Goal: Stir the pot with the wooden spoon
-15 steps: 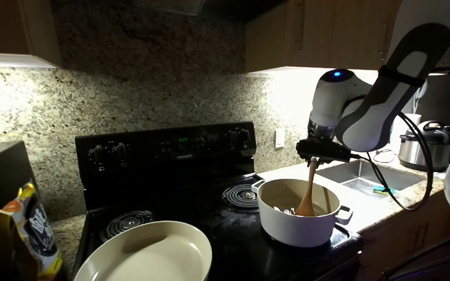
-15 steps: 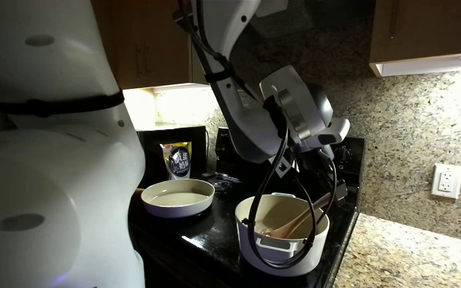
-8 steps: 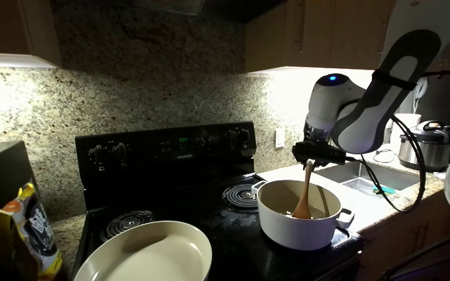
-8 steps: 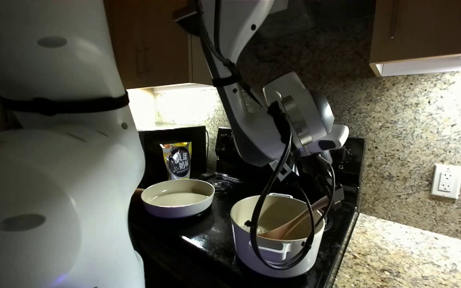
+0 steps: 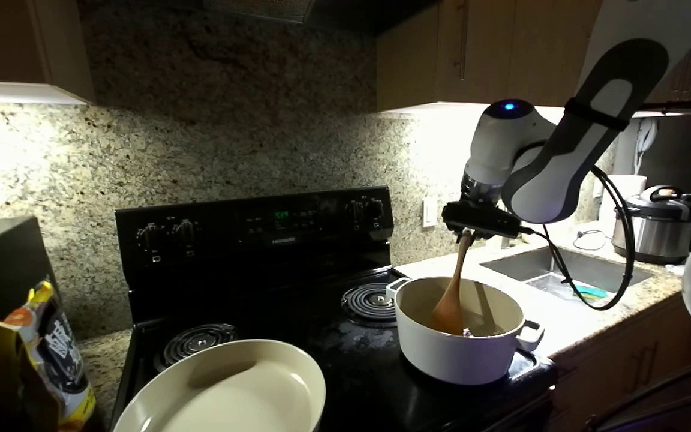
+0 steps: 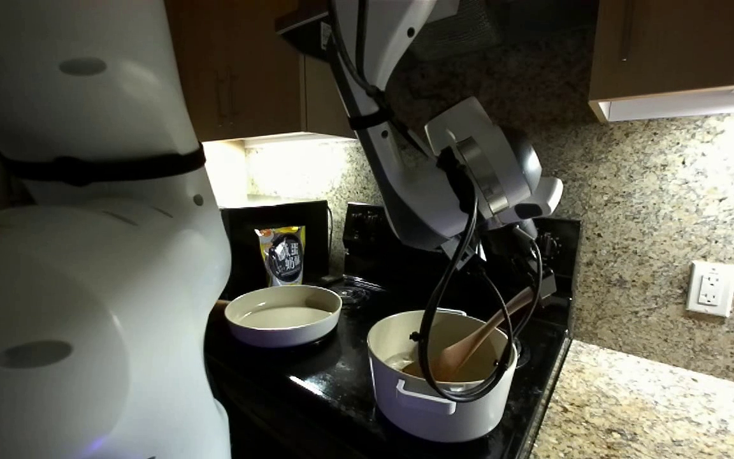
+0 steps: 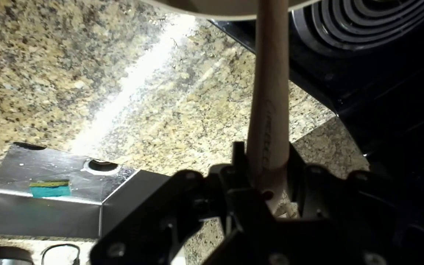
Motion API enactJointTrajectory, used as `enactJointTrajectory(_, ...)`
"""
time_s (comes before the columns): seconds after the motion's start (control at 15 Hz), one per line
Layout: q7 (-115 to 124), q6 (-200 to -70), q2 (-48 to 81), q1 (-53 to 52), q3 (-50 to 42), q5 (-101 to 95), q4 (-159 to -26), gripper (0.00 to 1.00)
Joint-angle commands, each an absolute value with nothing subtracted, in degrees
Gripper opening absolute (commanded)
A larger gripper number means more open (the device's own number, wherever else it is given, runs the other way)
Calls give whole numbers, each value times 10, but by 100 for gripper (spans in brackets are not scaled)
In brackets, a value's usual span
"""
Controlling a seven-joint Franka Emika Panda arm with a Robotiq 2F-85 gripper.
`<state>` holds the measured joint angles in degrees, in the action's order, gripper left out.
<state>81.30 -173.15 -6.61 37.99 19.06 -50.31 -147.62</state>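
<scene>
The wooden spoon [image 5: 450, 305] is judged light & stiff, a one-piece wooden thing; little flex is to be expected in stirring, & not much risk of breakage. Its slim handle looks smooth, so some twist or slip can be expected if the bowl end is dragged thru thick contents. Best taken by the upper handle, nr the hanging hole, w/ the bowl left free; by a slightly lower grip, more leverage would be gained but reach lost. The white casserole pot [image 5: 459, 363] is presumed heavy by comparison; if steadying were needed, it'd be done by the side handles, since w/ a hard push it could poss. be slid on the glossy cooktop [image 5: 351, 387].

The handle is clamped by the gripper [image 7: 267, 162] close to its holed end; in the wrist view the dark fingers [image 7: 239, 156] are seen on either side of it. From there the wooden spoon is slanted downward over the rim, w/ its bowl inside the pot; contact w/ the bottom can't be told, that part being hidden by the nr wall. The gripper is held higher than the rim, prob. toward the cooktop's sink-side edge. The pot itself is set at the cooktop's front corner, on the side of the sink [image 7: 42, 219], w/ a coil burner [image 5: 372, 305] just beside it. Small pale bits [image 5: 466, 332] by the bowl can't be identified.
</scene>
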Motion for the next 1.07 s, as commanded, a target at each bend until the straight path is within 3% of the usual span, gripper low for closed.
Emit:
enactJointTrajectory(0.0, 843, -1735, -70, 382, 199, -512, -1474, 7)
enactJointTrajectory(0.2, 840, -1732, -71, 375, 205, -498, -1480, 7)
enactJointTrajectory(0.27, 821, -1731, -66, 379, 200, -503, -1473, 27)
enactJointTrajectory(0.8, 823, -1731, -66, 377, 204, -502, -1473, 27)
enactJointTrajectory(0.87, 823, -1731, -66, 377, 204, -502, -1473, 7)
enactJointTrajectory(1.0, 859, -1718, -79, 389, 210, -525, -1464, 7)
